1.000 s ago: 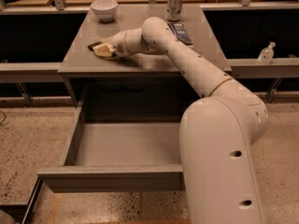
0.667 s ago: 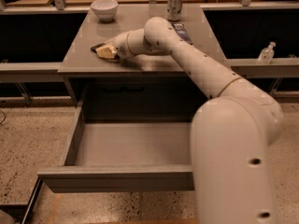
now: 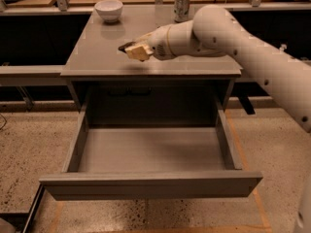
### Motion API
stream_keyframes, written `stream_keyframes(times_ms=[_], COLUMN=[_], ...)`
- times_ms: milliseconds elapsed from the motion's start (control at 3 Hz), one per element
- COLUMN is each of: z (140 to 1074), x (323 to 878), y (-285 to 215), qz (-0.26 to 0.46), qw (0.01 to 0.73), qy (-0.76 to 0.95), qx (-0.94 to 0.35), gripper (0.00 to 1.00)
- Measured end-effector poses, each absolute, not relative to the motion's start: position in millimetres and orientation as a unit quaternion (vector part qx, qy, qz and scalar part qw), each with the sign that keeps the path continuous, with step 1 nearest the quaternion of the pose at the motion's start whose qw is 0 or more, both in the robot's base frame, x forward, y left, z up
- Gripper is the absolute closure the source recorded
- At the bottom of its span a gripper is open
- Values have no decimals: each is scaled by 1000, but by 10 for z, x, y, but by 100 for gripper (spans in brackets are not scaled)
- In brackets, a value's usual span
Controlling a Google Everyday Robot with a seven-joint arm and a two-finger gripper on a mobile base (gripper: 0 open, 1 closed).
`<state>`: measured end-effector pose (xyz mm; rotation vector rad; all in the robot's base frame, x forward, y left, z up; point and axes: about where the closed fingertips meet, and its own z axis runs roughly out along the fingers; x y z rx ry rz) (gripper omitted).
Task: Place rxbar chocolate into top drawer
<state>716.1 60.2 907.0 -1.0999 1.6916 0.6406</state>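
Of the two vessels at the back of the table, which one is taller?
The can, back right; the white bowl is low. The claw, over the table, holds the rxbar chocolate.

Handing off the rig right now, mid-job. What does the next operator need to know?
The gripper is shut on the rxbar chocolate, held just above the table, near its front.
The top drawer is pulled open, with nothing in it.
Done: bar grasped, drawer open.
Left: carry the bar forward past the table edge, lower it into the drawer, release.
The bowl and can at the back look clear of that path.
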Motion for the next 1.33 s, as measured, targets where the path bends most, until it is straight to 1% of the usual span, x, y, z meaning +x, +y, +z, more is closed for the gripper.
stream_keyframes(times_ms=[333, 667, 1000, 1333], z=[9031, 8767, 8564, 8193], x=[6795, 6289, 5946, 5675], y=[309, 162, 16, -199], qz=[271, 309, 346, 378], qw=[457, 390, 348, 289], qy=[702, 693, 683, 693], qx=[-473, -522, -542, -541], gripper=[100, 100, 100, 100])
